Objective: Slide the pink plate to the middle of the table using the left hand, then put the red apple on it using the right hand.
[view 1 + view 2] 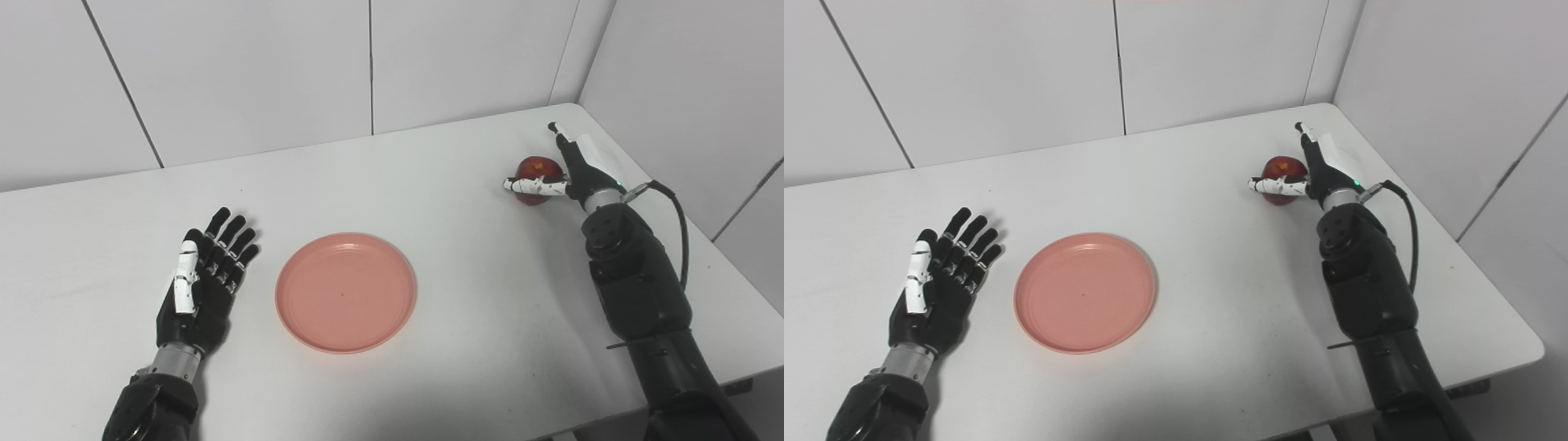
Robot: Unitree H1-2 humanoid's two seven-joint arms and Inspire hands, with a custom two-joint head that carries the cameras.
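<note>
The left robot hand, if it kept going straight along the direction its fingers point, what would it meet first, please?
Probably nothing on the table: the left robot hand points toward the far edge of the white table, passing left of the round pink plastic plate. The pale panelled wall seems first, though depth is unclear.

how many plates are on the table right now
1. The pink plate lies empty near the middle of the white table, just right of the open left hand. Nothing in view could hide another.
</note>
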